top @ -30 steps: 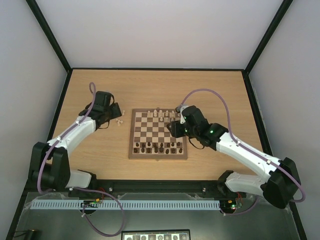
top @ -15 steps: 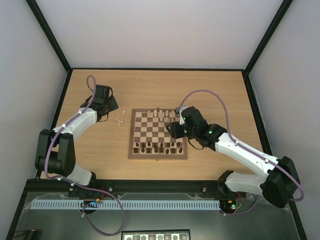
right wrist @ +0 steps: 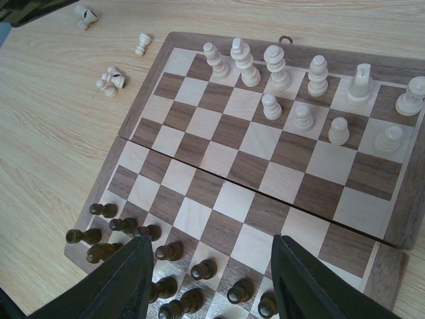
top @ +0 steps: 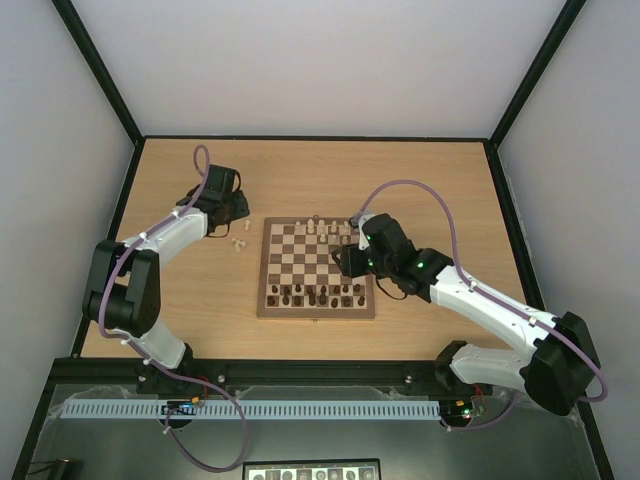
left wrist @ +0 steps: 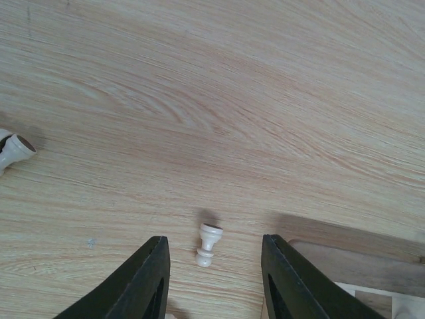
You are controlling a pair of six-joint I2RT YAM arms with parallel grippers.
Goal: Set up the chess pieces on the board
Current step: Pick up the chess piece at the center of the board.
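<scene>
The board (top: 318,300) lies mid-table, with cream chess pieces (top: 330,229) along its far rows and dark pieces (top: 318,294) along its near rows. Several loose cream pieces (top: 239,241) lie on the table left of the board. My left gripper (top: 236,208) hovers over them, open. In the left wrist view, its fingers (left wrist: 149,279) straddle one small cream pawn (left wrist: 210,232) that seems to lie on its side, touching neither finger. My right gripper (top: 346,258) hangs open over the board's right half, and nothing sits between its fingers (right wrist: 126,279).
Another fallen cream piece (left wrist: 13,149) lies at the left edge of the left wrist view. The board's corner (left wrist: 352,266) is close beside my left gripper's right finger. A black frame rims the table (top: 300,180).
My left arm has swung toward the far side and right, bringing its gripper over the loose cream pieces, and its fingers have drawn closer together. The right arm has barely moved.
</scene>
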